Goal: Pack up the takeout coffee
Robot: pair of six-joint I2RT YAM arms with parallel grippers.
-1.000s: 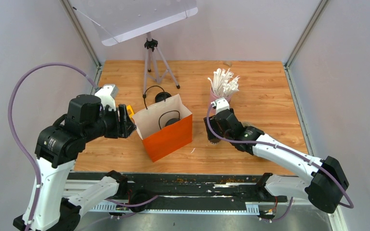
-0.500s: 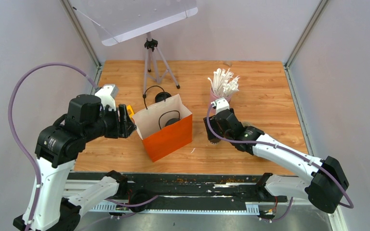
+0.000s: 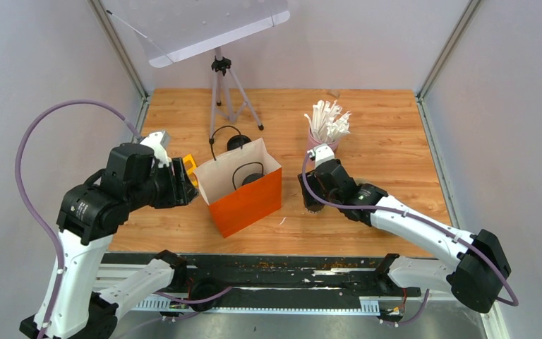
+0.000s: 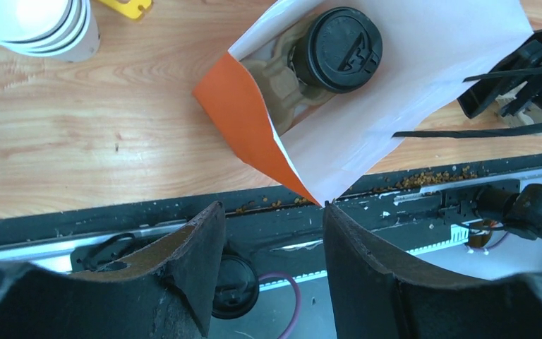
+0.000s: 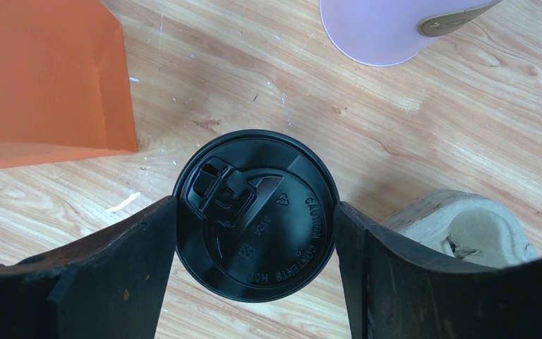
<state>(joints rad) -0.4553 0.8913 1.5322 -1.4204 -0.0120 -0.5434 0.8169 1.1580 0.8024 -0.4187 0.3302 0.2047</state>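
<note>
Left pincer (image 4: pixel 272 212), wide and empty, still hovers beside the orange bag (image 3: pixel 247 201). Right pincer (image 5: pixel 255 208) stays clamped on the takeout cup (image 5: pixel 268 233), which stands on the bench (image 3: pixel 395 127) right of the bag and is likely to be lifted next.

- left arm (image 3: pixel 77 233), right arm (image 3: pixel 423 229): white link shells, chunky black joint housings
- purple cable (image 3: pixel 32 162): thin and glossy, loops off the left arm; second purple cable (image 3: pixel 395 210) runs along the right arm
- left claw (image 4: pixel 272 212): two broad matte black fingers (image 4: pixel 190 268), wedge-shaped, inner faces scuffed brownish
- right claw (image 5: pixel 254 219): same black fingers, rough worn edges
- white block (image 3: pixel 157 139) on left wrist, and another on right wrist
- small white print on the left arm's black housing, unreadable
</note>
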